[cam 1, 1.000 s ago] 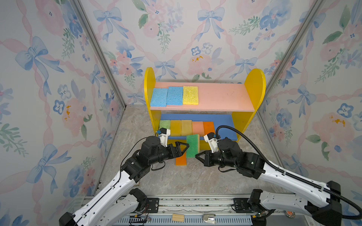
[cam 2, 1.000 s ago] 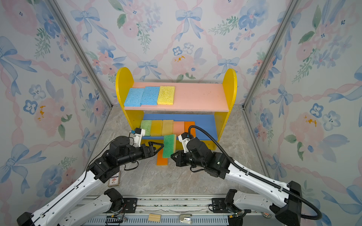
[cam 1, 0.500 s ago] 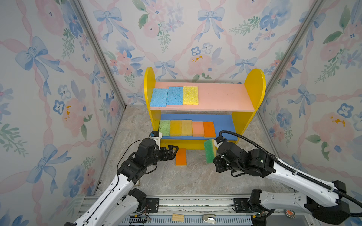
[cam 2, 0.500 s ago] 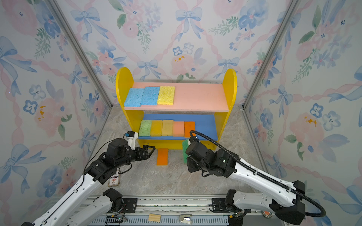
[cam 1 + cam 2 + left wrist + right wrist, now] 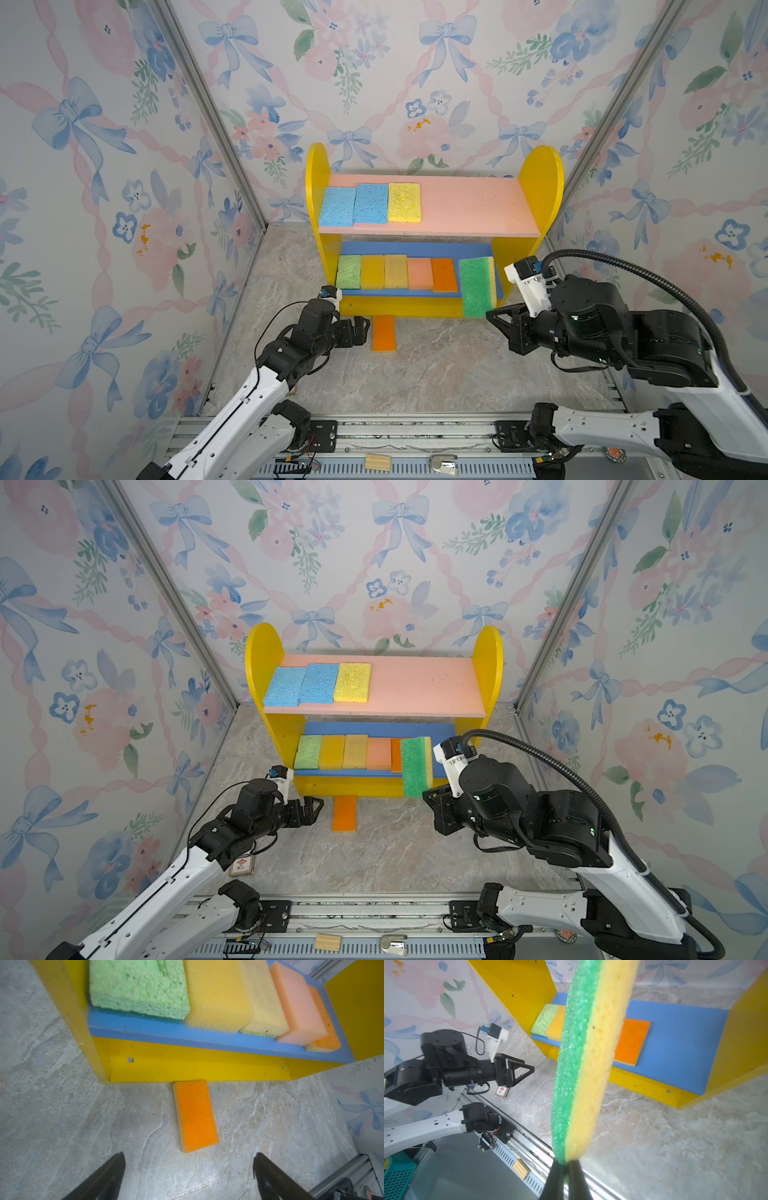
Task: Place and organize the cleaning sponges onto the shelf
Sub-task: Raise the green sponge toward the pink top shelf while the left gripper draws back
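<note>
**A:** Sponges (image 5: 372, 272), where were they?

**B:** Three lay on the shelf's (image 5: 540, 183) pink board (image 5: 469, 208), at its left end: two blue sponges (image 5: 337, 206), then a yellow sponge (image 5: 404, 202), side by side. Five more sat in a row on the blue board (image 5: 415, 248), starting at the left panel: light green, two yellow, peach, orange.

**A:** And the others?

**B:** An orange sponge (image 5: 383, 333) lay flat on the counter (image 5: 436, 374), its far end at the shelf's yellow base (image 5: 415, 306). A green sponge (image 5: 476, 286) with a yellow back was off the counter, in front of the right end of the blue board. I couldn't tell whether its far end touched the board.

**A:** Held, then?

**B:** Yes. The right tool (image 5: 492, 313) was clamped on its near end. In the right wrist view the fingers (image 5: 556, 1180) squeezed the foam almost flat, and the sponge stuck out from them toward the shelf.

**A:** The left tool?

**B:** The left tool (image 5: 361, 326) was spread wide and held nothing. It was low over the counter just left of the orange sponge, not touching it. In the left wrist view that sponge lay ahead of the gap between its fingertips.
</note>
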### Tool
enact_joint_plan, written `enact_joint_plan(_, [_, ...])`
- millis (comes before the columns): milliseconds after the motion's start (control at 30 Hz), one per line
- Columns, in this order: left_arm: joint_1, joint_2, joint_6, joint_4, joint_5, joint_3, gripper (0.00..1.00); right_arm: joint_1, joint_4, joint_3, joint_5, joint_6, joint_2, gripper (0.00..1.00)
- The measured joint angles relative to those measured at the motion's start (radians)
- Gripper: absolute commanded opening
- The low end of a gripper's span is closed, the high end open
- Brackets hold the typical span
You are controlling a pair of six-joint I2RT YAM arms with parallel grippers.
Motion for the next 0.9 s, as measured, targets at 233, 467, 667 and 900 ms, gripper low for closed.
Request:
enact_joint_plan(233, [0.000,-0.017,0.003,0.002,-0.003,-0.008,0.98,-0.074,-0.026,0.303,-0.064,-0.071,0.117,0.12])
enact_joint_plan(467, [0.000,-0.042,0.007,0.004,-0.002,-0.011,0.98,-0.330,-0.025,0.527,-0.294,-0.095,0.316,0.11])
enact_joint_plan(667, [0.000,-0.054,0.014,0.004,0.005,-0.012,0.98,-0.508,0.029,0.544,-0.530,-0.070,0.467,0.09])
enact_joint_plan(900, [-0.002,-0.074,0.014,0.005,0.009,-0.016,0.98,-0.607,0.077,0.562,-0.683,-0.039,0.561,0.09])
